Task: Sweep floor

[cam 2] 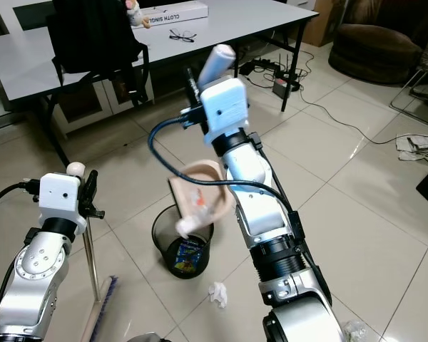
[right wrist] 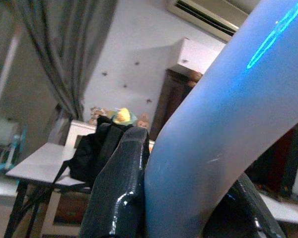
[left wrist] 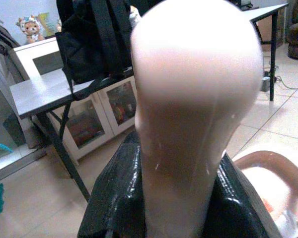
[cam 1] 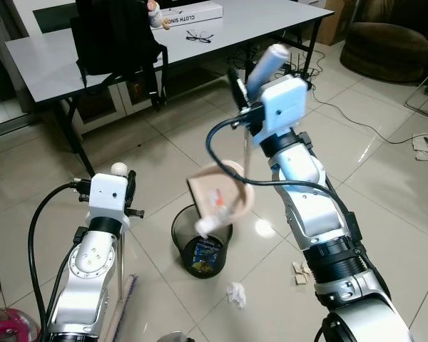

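Observation:
My right gripper [cam 1: 242,96] is shut on the long dustpan handle [cam 1: 266,63], raised high at the middle. Below it, the beige dustpan [cam 1: 225,191] hangs tilted over a black wire bin [cam 1: 202,246], and a wad of white paper [cam 1: 208,225] slides off its lip into the bin. In the right wrist view the grey handle [right wrist: 213,139] sits between the black fingers [right wrist: 119,183]. My left gripper [cam 1: 127,191] is shut on the broom pole [cam 1: 120,263] just under its cream knob [cam 1: 118,169]. The broom head [cam 1: 123,306] rests on the tiles. The knob [left wrist: 188,99] looms large in the left wrist view.
A crumpled paper [cam 1: 236,293] and small card scraps [cam 1: 299,272] lie on the tiles right of the bin. A grey table [cam 1: 50,53] with a black backpack [cam 1: 114,35] stands behind, a brown armchair [cam 1: 389,43] at the far right, and cables [cam 1: 371,128] across the floor.

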`<state>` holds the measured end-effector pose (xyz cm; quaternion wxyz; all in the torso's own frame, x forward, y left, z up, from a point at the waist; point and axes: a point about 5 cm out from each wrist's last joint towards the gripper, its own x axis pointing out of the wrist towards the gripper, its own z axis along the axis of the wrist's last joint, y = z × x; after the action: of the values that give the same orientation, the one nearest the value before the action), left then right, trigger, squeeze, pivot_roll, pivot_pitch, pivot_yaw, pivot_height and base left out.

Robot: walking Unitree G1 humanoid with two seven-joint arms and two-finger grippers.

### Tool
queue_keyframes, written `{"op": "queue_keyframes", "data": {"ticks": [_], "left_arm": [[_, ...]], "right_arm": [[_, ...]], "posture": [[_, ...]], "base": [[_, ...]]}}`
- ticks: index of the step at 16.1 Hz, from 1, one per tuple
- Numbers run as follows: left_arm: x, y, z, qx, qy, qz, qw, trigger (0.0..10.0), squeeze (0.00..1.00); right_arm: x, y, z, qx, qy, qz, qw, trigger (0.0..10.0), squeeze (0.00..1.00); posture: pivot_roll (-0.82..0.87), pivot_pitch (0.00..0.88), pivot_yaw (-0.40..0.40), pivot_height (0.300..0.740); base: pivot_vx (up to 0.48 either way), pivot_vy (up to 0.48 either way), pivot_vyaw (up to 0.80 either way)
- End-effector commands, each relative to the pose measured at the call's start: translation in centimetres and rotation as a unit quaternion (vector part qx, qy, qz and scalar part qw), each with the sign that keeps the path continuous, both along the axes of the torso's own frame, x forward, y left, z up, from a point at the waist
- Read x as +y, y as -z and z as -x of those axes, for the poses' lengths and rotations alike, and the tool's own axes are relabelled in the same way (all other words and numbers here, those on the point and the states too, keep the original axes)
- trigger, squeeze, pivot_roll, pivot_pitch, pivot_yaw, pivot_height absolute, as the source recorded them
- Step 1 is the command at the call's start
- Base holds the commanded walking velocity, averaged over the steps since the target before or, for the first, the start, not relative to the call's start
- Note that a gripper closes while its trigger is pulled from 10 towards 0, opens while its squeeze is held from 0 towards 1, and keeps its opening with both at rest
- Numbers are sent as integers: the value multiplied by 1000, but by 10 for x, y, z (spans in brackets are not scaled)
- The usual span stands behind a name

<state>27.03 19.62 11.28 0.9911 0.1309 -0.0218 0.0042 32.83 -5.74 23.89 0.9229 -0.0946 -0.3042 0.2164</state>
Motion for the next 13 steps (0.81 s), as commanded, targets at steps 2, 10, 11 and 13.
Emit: {"op": "queue_keyframes", "data": {"ticks": [2,10,11,13], "left_arm": [[0,-6,0,-17,-1,-7,1000,10000,0],[-1,-6,2,-17,-3,-5,1000,10000,0],[-1,-6,2,-17,-3,-6,1000,10000,0],[-1,-6,2,-17,-3,-6,1000,10000,0]], "right_arm": [[11,-11,13,-57,-34,16,998,10000,0],[31,-2,27,-64,-86,38,994,10000,0],[33,-2,29,-69,-90,44,993,10000,0],[34,-1,30,-73,-93,52,992,10000,0]], "posture": [[-32,0,33,740],[-30,0,26,740],[-30,0,26,740],[-31,0,27,740]], "base": [[0,0,0],[0,0,0],[0,0,0],[0,0,0]]}}
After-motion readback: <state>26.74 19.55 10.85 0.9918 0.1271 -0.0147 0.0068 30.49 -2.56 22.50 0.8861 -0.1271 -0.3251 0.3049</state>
